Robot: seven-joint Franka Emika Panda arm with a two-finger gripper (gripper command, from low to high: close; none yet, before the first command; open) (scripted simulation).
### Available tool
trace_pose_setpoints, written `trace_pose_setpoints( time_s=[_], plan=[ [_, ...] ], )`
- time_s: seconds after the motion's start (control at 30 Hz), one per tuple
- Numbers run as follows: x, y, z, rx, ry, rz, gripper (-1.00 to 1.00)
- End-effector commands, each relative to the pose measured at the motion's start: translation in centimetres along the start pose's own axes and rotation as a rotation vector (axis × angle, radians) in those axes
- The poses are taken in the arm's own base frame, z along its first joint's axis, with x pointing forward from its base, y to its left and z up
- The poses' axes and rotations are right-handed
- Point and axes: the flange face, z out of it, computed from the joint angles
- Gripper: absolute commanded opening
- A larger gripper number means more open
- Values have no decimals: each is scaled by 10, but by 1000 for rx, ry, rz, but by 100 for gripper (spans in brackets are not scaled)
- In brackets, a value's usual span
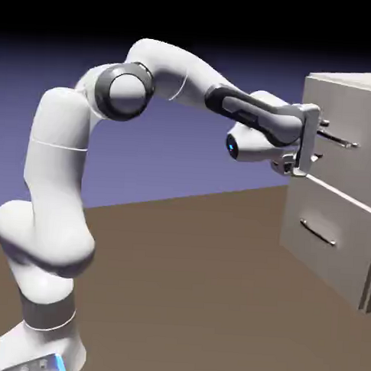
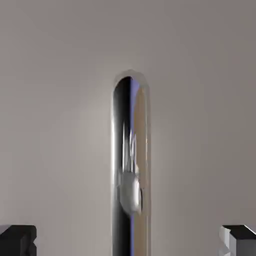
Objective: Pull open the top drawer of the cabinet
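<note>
The cabinet stands at the exterior view's right, light grey and boxy. Its top drawer looks flush with the cabinet front. My gripper is open right at the drawer's dark bar handle, one finger above the bar and one below it. In the hand view the shiny handle runs up the middle of the picture against the plain drawer front. My gripper straddles it, with both fingertips far out to the sides and not touching the bar.
The lower drawer with its own bar handle sits just beneath my hand. The brown table stretches from the cabinet to the arm's base at lower left.
</note>
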Motion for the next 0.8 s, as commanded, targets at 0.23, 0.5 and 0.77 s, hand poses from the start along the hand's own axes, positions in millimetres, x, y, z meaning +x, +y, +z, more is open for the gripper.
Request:
trace_pose_setpoints(
  time_s=[0.23, 0.5, 0.77],
  plan=[
    [1, 1, 0, -2, 0, 1, -100],
    [1, 1, -63, -2, 0, 1, -100],
    [1, 1, -138, -2, 0, 1, -100]
  ],
)
